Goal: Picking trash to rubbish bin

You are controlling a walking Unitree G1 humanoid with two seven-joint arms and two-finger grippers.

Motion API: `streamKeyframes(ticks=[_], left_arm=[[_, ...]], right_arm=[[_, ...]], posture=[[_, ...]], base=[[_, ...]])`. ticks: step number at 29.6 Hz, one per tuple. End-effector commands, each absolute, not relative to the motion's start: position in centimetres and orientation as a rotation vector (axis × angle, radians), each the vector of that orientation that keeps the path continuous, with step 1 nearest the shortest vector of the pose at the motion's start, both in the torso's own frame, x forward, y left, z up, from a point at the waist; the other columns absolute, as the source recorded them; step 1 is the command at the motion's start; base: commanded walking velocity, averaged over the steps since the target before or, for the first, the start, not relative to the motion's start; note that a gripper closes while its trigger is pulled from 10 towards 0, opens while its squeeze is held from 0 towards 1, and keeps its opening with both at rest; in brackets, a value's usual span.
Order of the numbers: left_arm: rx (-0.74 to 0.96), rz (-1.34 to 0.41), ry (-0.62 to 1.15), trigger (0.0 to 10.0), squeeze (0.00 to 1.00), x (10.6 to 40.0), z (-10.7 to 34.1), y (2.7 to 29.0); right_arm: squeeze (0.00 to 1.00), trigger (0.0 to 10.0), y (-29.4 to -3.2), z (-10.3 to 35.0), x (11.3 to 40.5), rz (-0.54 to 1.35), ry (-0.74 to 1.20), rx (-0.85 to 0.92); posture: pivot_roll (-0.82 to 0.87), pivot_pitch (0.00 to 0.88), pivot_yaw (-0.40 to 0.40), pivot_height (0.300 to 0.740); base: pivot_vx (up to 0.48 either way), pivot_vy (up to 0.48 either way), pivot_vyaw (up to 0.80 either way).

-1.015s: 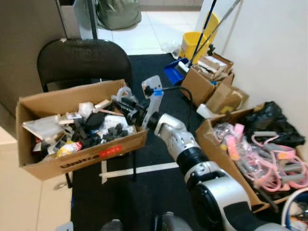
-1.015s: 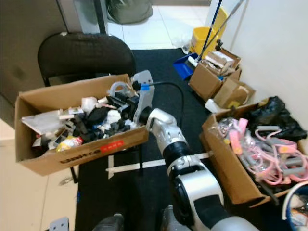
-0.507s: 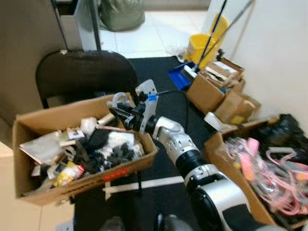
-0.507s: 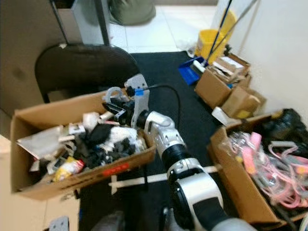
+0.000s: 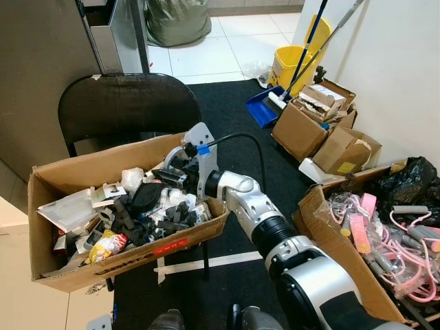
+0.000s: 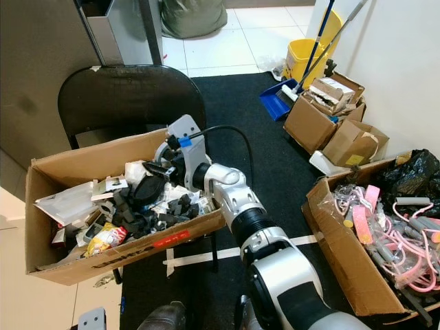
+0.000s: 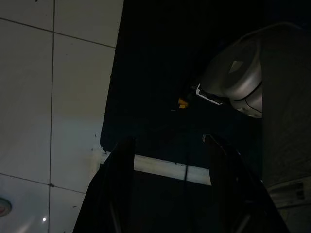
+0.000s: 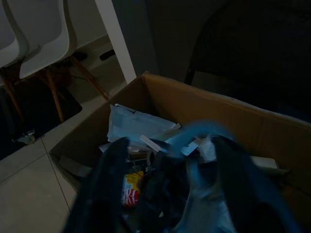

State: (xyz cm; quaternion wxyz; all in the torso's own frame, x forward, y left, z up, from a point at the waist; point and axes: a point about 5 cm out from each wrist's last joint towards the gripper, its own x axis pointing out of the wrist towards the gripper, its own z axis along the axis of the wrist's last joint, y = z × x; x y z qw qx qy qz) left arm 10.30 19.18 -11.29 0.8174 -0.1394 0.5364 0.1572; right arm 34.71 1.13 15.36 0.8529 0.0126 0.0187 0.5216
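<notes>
The cardboard box [image 5: 65, 265] on the chair is matt brown corrugated board with a red label. The chair back [image 5: 127, 103] is black and faintly glossy, like vinyl. The right arm [image 5: 258, 213] is smooth silver metal with black ribbed joints. The floor tiles [image 5: 199, 51] are pale and glossy; the mat [image 5: 227, 117] is dark matt cloth. The mop bucket [image 5: 292, 65] is shiny yellow plastic.

My right arm [image 5: 268, 223] reaches fwd and to my left, elbow bent; its wrist is turned, w/ the right gripper [image 5: 167, 174] at the end, fingers a bit apart; my left gripper [image 7: 167, 189] hangs low, pointing down, both fingers [image 7: 116, 194] spread apart.
</notes>
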Motion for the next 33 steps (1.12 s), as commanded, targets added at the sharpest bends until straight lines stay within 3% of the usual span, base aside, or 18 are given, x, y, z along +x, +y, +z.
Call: streamKeyframes(ticks=[1,9,11,12,14,15,22,27,31,33], left_arm=[[-0.356,0.292,1.209,10.0,0.00,9.1,-11.9,16.3],[-0.355,0.287,1.211,10.0,0.00,9.1,-11.9,16.2],[-0.354,0.286,1.211,10.0,0.00,9.1,-11.9,16.2],[-0.354,0.286,1.211,10.0,0.00,9.0,-11.9,16.2],[-0.354,0.286,1.212,10.0,0.00,9.0,-11.9,16.2],[-0.354,0.289,1.213,10.0,0.00,9.0,-11.9,16.2],[-0.354,0.295,1.220,10.0,0.00,9.0,-11.9,16.2],[-0.357,0.296,1.222,10.0,0.00,8.9,-11.9,16.1],[-0.361,0.299,1.224,10.0,0.00,8.9,-12.0,16.1],[-0.364,0.301,1.225,10.0,0.00,8.8,-12.0,16.1]], right_arm=[[1.00,10.0,4.7,14.3,32.3,1.190,0.059,0.111],[1.00,10.0,3.1,13.3,32.7,1.171,0.081,0.015],[0.95,10.0,2.9,13.2,32.8,1.167,0.085,0.016],[0.70,10.0,2.6,13.4,32.9,1.175,0.086,0.062],[0.70,10.0,2.5,13.5,32.9,1.179,0.084,0.079],[0.00,10.0,2.5,13.7,32.8,1.212,0.085,0.129],[0.00,10.0,1.9,14.1,31.0,1.500,0.118,0.323],[0.00,10.0,-0.7,14.9,28.8,1.807,0.133,0.521],[0.00,10.0,-2.2,14.4,28.1,1.888,0.170,0.521],[0.00,10.0,-3.9,12.9,28.4,1.865,0.242,0.426]], posture=[[0.11,0.163,-0.080,0.740],[0.11,0.163,-0.080,0.740],[0.11,0.163,-0.080,0.740],[0.10,0.166,-0.077,0.740],[0.10,0.166,-0.077,0.740],[0.10,0.166,-0.077,0.740],[0.10,0.158,-0.078,0.740],[0.10,0.157,-0.077,0.740],[0.10,0.161,-0.075,0.740],[0.10,0.163,-0.074,0.740]], base=[[0.000,0.000,0.00],[0.000,0.000,0.00],[0.000,0.000,0.00],[0.000,0.000,0.00],[0.000,0.000,0.00],[0.000,0.000,0.00],[0.000,0.000,0.00],[0.000,0.000,0.00],[0.000,0.000,0.00],[0.000,0.000,0.00]])
